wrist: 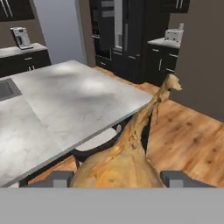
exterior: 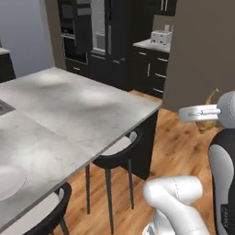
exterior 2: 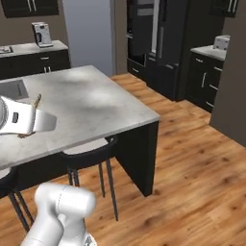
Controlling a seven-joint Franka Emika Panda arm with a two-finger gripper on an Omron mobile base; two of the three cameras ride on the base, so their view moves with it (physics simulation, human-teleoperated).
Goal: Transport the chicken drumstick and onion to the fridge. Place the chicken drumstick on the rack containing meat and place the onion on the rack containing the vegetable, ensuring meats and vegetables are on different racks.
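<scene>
I see the dark fridge (wrist: 116,30) across the room, beyond the grey counter (wrist: 65,105). Onion is golden-brown, thick end between my claw (wrist: 117,178) fingers, narrow stem end pointing away. Claw closed on it, held in the air beside the counter.

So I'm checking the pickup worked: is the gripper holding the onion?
Yes, in the hand view the onion sits between the fingertips of the gripper, its narrow end pointing away over the wood floor.

Grey island counter (exterior: 78,108), black stools (exterior: 112,156), wooden floor (exterior 2: 192,168).
</scene>
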